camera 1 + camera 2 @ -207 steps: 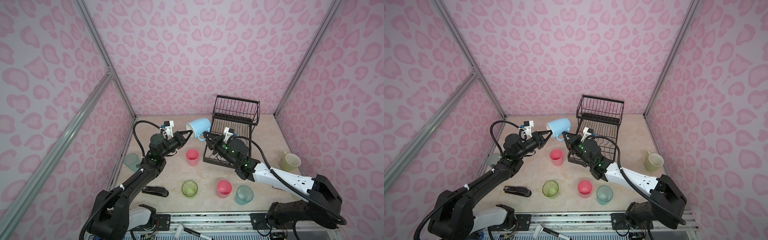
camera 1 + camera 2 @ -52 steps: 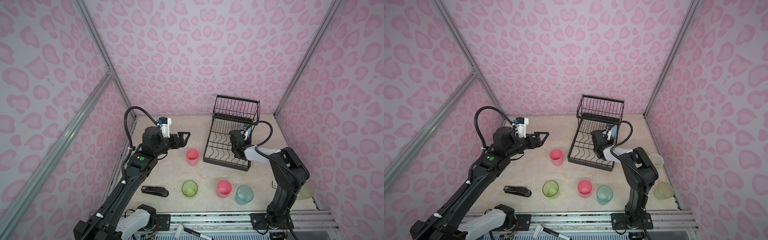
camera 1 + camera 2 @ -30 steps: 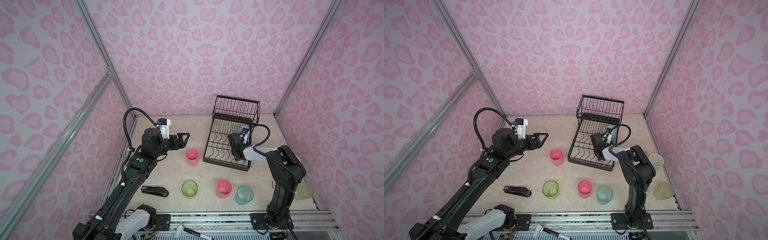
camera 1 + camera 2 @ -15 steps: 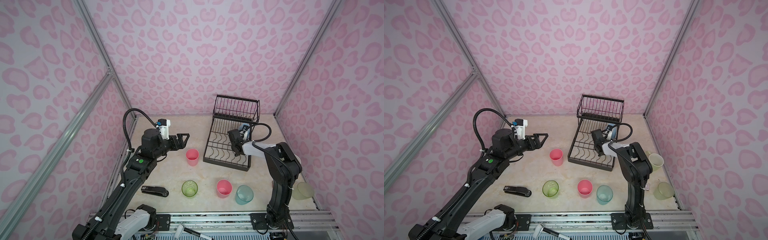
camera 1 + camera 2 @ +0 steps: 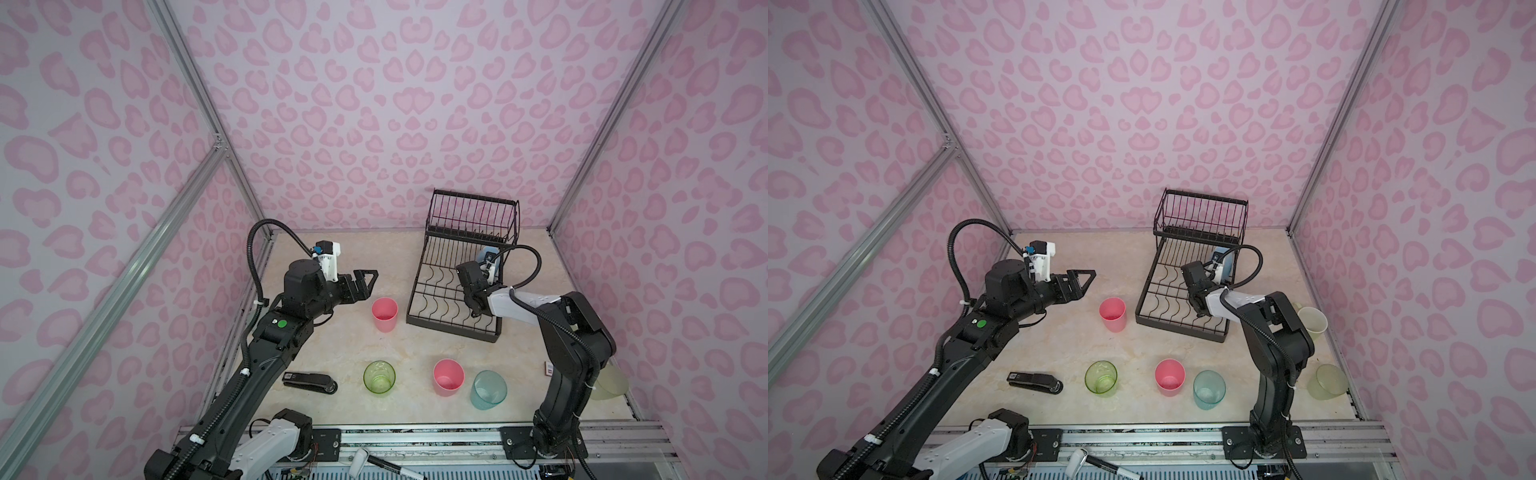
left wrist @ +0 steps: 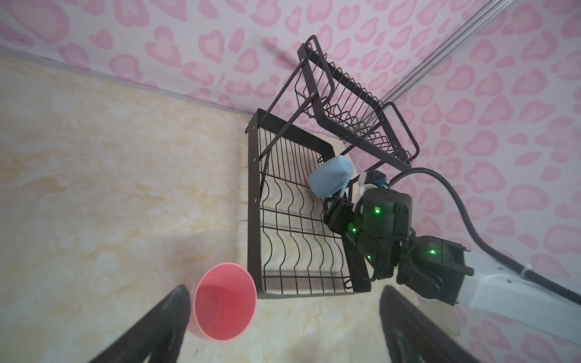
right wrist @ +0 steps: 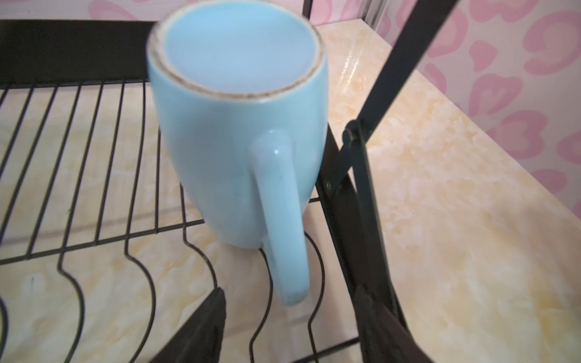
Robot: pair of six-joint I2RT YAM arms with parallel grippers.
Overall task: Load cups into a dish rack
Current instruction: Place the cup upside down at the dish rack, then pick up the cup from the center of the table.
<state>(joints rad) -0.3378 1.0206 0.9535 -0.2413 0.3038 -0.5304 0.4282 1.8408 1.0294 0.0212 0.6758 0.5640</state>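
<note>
Right gripper [image 7: 290, 294]: jaws apart, flanking the handle [image 7: 279, 220] of the mug [image 7: 239, 151], which stands inverted at the rack's [image 6: 253, 204] 2 o'clock corner. Advised: retreat toward 7 o'clock without clipping the handle. Left gripper [image 6: 284, 294]: apart, empty.

Showing light blue mug [image 7: 239, 141], black wire rack [image 6: 254, 204], two pink tumblers [image 5: 385, 308] [image 5: 448, 377], green tumbler [image 5: 379, 376], teal tumbler [image 5: 488, 390], cream marbled tabletop [image 5: 340, 332], pink-blotched pale walls [image 5: 374, 104].

Mug [image 6: 330, 177] in dish rack [image 6: 254, 201] lower grid, back right corner; tumbler [image 5: 385, 313] just left of rack; stapler [image 5: 309, 382] nearer, further left.
</note>
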